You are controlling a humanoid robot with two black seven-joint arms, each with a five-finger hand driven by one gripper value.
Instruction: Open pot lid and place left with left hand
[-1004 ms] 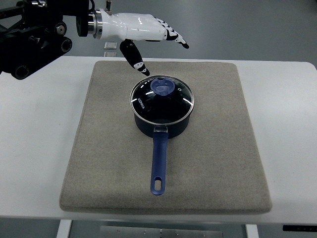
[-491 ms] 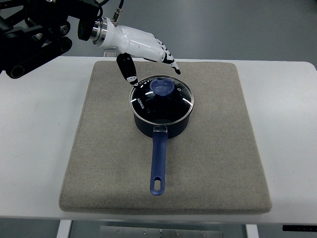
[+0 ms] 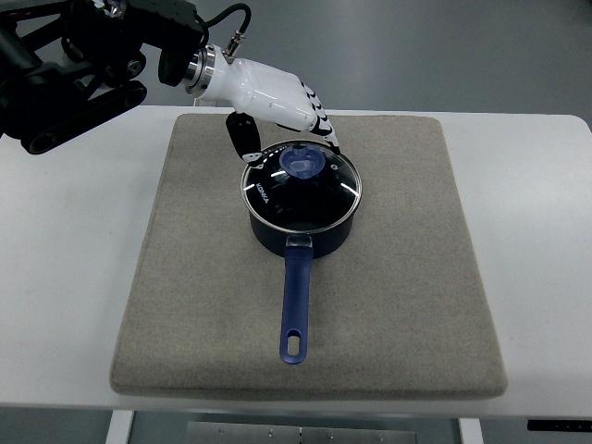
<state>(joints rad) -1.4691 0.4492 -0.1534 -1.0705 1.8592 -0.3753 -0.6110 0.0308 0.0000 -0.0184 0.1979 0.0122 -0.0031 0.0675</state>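
Observation:
A dark blue saucepan (image 3: 301, 227) stands in the middle of the grey mat (image 3: 203, 305), its long blue handle (image 3: 295, 305) pointing toward me. A glass lid (image 3: 302, 185) with a blue knob (image 3: 302, 163) sits closed on it. My left hand (image 3: 289, 141), white with black fingertips, comes in from the upper left and hovers just above the lid's far-left rim. Its fingers are spread, pointing down at the lid, the thumb (image 3: 243, 139) on the left and the other fingers behind the knob. It holds nothing. The right hand is out of view.
The mat lies on a white table (image 3: 69, 277). The left arm's black links (image 3: 74, 65) fill the upper left corner. Bare mat stretches to the left and right of the pan.
My left hand has swung down and to the right, from level above the mat's far edge to fingers angled down around the lid's far side. The pot and lid have not moved.

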